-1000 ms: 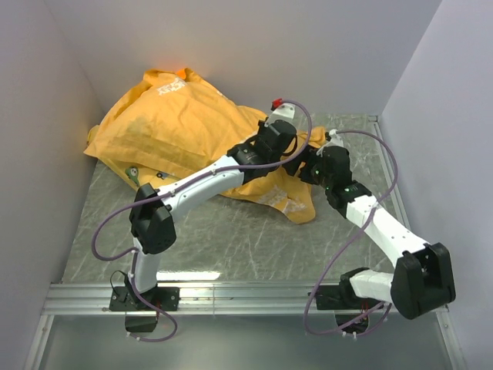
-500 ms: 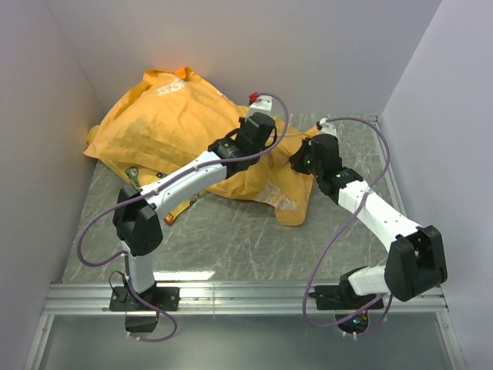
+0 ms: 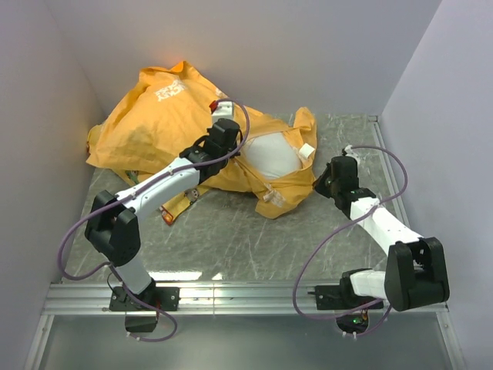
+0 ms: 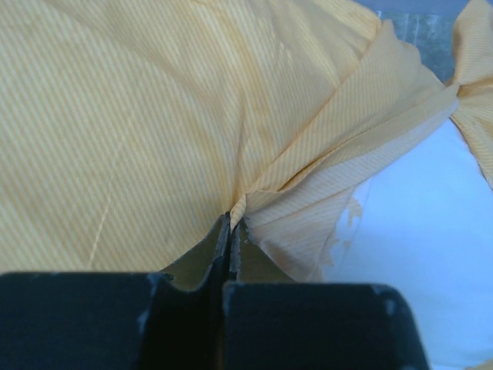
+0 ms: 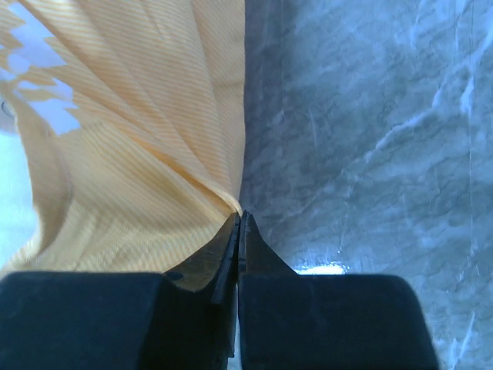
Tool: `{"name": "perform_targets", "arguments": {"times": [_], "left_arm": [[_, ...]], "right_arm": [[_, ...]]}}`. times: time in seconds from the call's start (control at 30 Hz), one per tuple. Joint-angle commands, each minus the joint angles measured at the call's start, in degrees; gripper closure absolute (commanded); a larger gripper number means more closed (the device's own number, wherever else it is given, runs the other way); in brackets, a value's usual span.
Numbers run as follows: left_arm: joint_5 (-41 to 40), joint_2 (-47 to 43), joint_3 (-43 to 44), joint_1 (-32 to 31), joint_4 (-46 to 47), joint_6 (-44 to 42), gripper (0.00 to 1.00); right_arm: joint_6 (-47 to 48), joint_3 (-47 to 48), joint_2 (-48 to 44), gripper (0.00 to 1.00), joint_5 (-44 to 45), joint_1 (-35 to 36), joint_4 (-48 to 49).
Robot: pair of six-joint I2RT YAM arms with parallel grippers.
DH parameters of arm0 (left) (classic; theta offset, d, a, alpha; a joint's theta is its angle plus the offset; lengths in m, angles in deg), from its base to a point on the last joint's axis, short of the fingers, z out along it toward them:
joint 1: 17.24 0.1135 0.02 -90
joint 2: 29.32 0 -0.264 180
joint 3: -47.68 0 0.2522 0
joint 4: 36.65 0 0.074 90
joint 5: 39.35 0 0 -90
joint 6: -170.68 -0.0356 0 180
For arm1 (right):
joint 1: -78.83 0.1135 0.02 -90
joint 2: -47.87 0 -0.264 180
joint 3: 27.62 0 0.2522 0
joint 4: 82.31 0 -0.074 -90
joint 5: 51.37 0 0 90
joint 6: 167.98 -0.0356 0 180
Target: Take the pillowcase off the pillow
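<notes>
I've got the pillowcase (image 3: 166,127) back-left on the bench (image 3: 231,235), mouth gaping, white pillow (image 3: 269,158) only partly exposed. Clamped on opposite mouth hems: left fingers (image 4: 221,243), right fingers (image 5: 229,247). Early stage, I reckon: mostly covered.

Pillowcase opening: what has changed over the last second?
The left gripper pulled its pinch of the pillowcase leftward. The right gripper drew its edge rightward and nearer. That spread the opening, so the white pillow now shows. Both are shut on the cloth. The pillowcase's bulk stays heaped at far left.
</notes>
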Motion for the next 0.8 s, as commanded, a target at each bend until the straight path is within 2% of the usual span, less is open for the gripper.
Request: {"name": "perform_targets", "arguments": {"times": [0.0, 0.03, 0.1, 0.13, 0.2, 0.33, 0.47, 0.6, 0.7, 0.77], "left_arm": [[1.32, -1.48, -5.48, 0.08, 4.26, 3.39, 0.99], [1.85, -1.3, -6.28, -0.19, 4.89, 4.01, 1.0], [2.47, -0.69, -7.78, -0.63, 6.03, 5.42, 1.0], [2.56, -0.51, -7.96, -0.54, 6.21, 5.77, 1.0], [2.65, -0.6, -8.57, -0.54, 6.65, 6.3, 1.0], [2.74, -1.13, -9.1, -0.63, 7.53, 6.83, 1.0], [2.65, -0.78, -8.75, -0.63, 7.36, 7.26, 1.0], [1.42, -0.42, -7.26, -0.54, 6.48, 7.44, 0.99], [0.54, 0.28, -5.16, -0.37, 4.73, 7.44, 0.99], [0.37, 1.42, -3.84, 0.33, 3.58, 7.18, 1.0]], "right_arm": [[1.1, 1.82, -0.52, 1.0, 3.23, 0.96, -1.7], [1.45, 3.13, -1.4, 0.93, 3.84, 1.48, -2.32], [2.16, 4.81, -4.47, 0.72, 5.33, 3.33, -5.21], [2.42, 6.21, -5.53, 0.55, 6.82, 4.12, -6.27], [2.69, 7.97, -8.86, 0.41, 7.88, 6.04, -8.64], [2.16, 10.17, -13.0, 0.29, 11.66, 11.48, -11.2], [2.33, 14.12, -9.25, 0.22, 13.95, 15.99, -12.25], [2.07, 16.42, 1.39, 0.21, 12.2, 16.17, -12.78], [1.63, 14.84, 4.3, 0.26, 11.85, 16.17, -12.35], [1.11, 11.25, 3.43, 0.34, 11.93, 16.08, -11.47]]}}
